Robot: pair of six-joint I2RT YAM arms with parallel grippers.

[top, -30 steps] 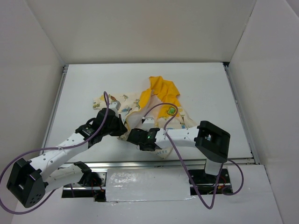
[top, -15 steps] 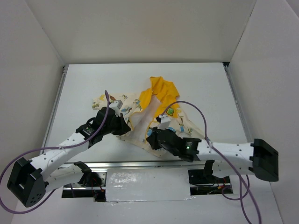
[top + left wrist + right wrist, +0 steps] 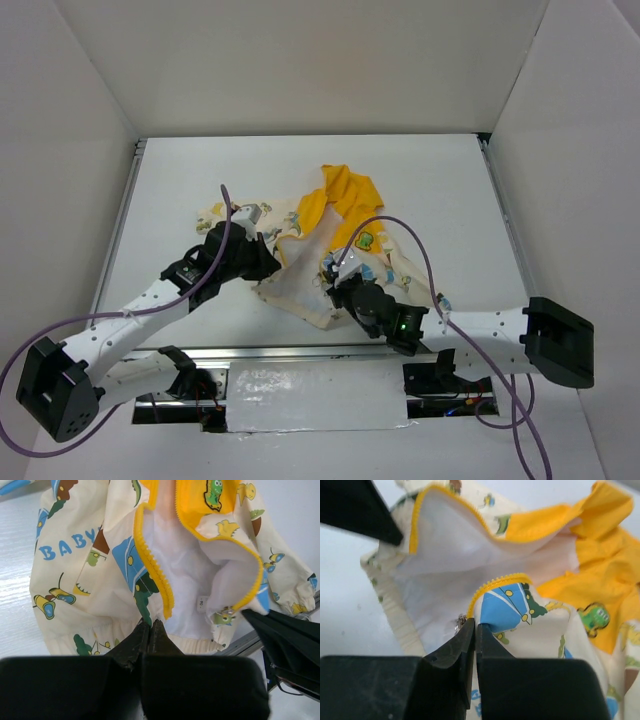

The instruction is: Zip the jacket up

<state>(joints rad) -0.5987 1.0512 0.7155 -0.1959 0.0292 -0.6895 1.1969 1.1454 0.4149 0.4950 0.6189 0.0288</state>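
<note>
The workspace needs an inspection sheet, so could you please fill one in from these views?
Surface: white table.
Job's things: jacket lies crumpled mid-table, front open, the yellow zipper edges apart, not zipped.
Clutter: nothing seen.
Grippers: left gripper shut on the jacket's hem at the foot of one zipper edge; right gripper shut on the other front edge at its lower end.
Cables: purple cables loop above both arms; the right one arcs over the jacket.
Surroundings: plain white walls on three sides.
</note>
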